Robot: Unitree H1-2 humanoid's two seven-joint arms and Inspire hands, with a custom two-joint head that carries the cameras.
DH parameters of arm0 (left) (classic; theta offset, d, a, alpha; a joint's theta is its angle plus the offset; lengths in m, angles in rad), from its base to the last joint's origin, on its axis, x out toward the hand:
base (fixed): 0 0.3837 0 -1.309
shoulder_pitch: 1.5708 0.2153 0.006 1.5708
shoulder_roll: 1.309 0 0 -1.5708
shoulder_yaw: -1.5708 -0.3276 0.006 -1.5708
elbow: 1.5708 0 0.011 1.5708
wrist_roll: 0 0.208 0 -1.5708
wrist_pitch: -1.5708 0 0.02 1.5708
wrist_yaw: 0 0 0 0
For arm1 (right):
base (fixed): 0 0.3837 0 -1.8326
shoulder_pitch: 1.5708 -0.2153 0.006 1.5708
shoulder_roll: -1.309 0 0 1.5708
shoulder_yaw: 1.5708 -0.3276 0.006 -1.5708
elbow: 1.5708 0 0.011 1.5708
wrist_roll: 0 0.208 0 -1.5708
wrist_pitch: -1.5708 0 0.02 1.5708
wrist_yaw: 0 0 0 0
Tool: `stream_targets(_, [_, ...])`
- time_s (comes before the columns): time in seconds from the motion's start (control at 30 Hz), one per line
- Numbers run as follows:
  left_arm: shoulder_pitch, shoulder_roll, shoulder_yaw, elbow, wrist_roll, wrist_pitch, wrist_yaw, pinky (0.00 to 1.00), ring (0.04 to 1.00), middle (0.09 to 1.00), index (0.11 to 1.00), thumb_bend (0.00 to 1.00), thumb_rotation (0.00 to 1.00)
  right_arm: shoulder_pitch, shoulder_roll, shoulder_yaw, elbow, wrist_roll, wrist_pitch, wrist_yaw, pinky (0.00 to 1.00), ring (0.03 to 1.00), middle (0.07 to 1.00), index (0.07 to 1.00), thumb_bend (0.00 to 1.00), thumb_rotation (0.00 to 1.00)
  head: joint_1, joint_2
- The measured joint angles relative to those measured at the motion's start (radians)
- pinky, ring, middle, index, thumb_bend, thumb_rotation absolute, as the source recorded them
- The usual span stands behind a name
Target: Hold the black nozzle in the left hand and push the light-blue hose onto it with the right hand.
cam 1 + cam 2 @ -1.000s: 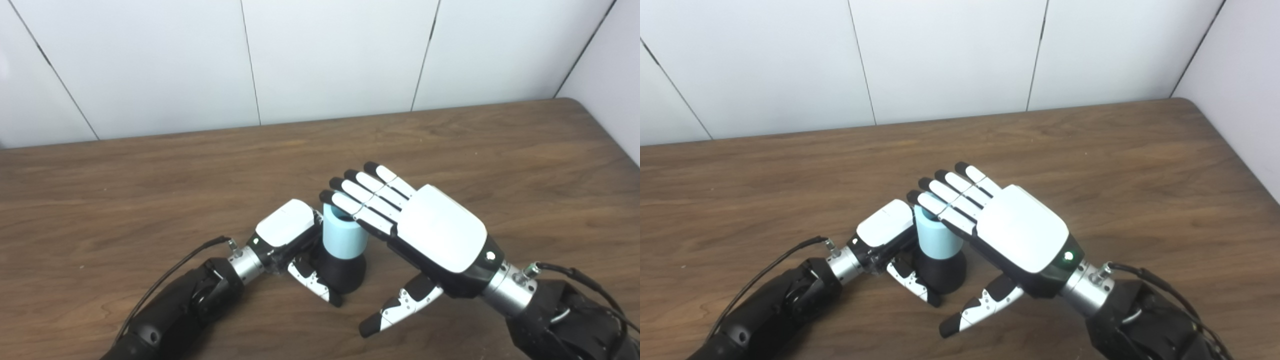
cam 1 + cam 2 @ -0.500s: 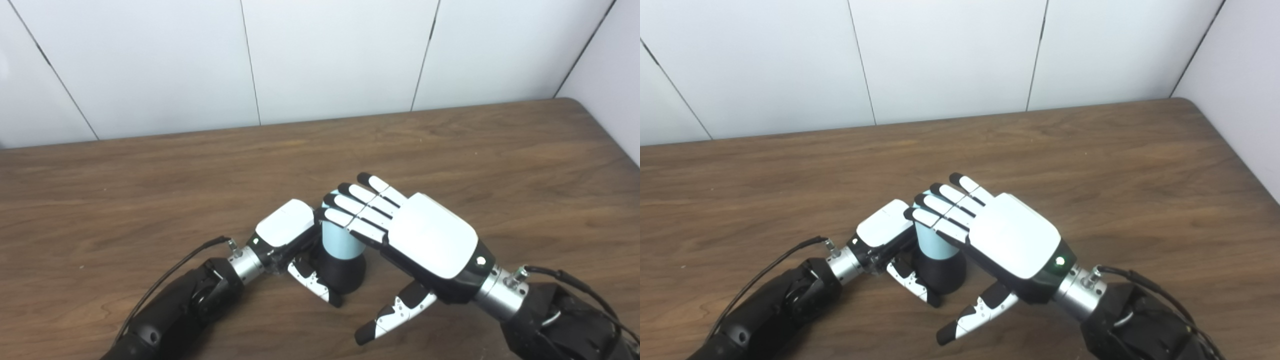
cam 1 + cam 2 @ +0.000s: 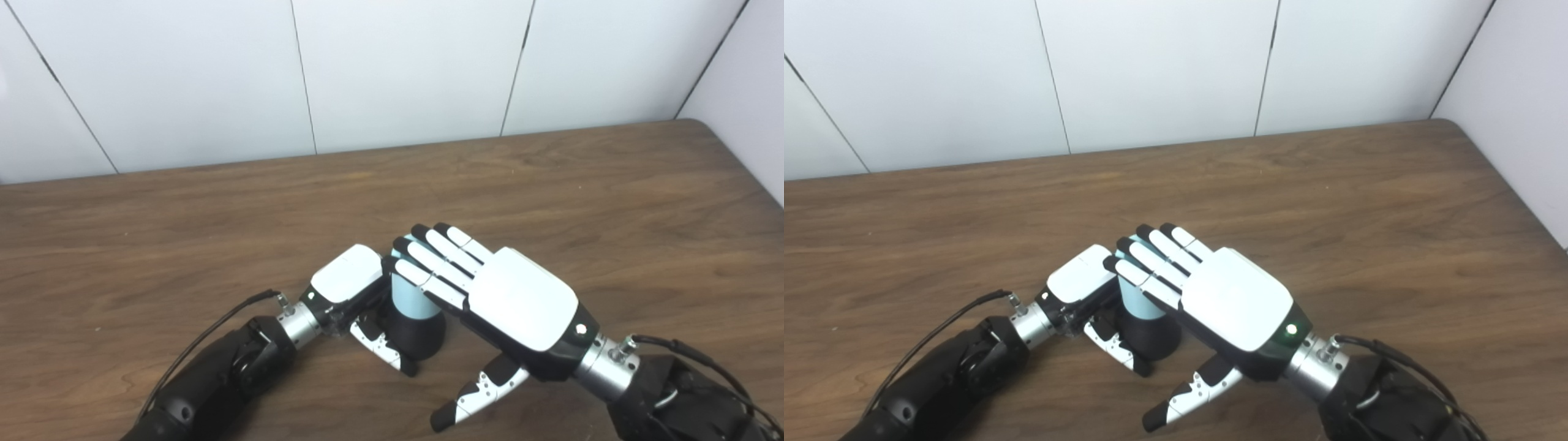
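The black nozzle [image 3: 418, 335] stands upright on the wooden table [image 3: 184, 233], its flared base down. The light-blue hose [image 3: 407, 297] is a short upright tube seated on top of the nozzle. My left hand [image 3: 355, 294] is shut around the nozzle from the left, its thumb crossing the front of the base. My right hand [image 3: 490, 291] is open and flat, palm down, its fingers [image 3: 429, 257] lying over the top of the hose and hiding its rim. Its thumb hangs free below. Both hands also show in the right eye view: left [image 3: 1084, 285], right [image 3: 1206, 288].
White wall panels [image 3: 398, 67] stand along the table's far edge. The table's right edge runs by a grey wall [image 3: 753, 98]. A black cable [image 3: 214, 324] runs along my left forearm.
My right hand has moved left and down, its flat fingers now covering the hose top. The hose sits as before on the nozzle. My left hand has kept its hold. The camera shifted slightly.
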Motion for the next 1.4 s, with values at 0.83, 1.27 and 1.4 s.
stream_targets(0.83, [-0.001,0.001,0.000,-0.004,-0.002,0.000,0.001,0.20,0.240,0.472,0.485,0.52,0.00,-0.001,-0.004,0.034,-0.014,-0.028,0.031,-0.014,1.00,0.973,0.973,0.921,0.89,1.00,0.009,-0.003])
stream_targets(1.27, [-0.001,0.002,0.000,-0.004,-0.003,0.000,0.001,0.18,0.222,0.471,0.484,0.52,0.00,0.006,-0.004,0.045,-0.017,-0.055,0.031,-0.018,1.00,0.980,0.981,0.935,0.88,1.00,0.012,-0.006])
stream_targets(1.4, [-0.001,0.002,0.000,-0.004,-0.003,0.000,0.001,0.21,0.240,0.472,0.485,0.52,0.00,0.007,-0.004,0.046,-0.017,-0.055,0.032,-0.018,1.00,0.983,0.986,0.937,0.88,1.00,0.012,-0.006])
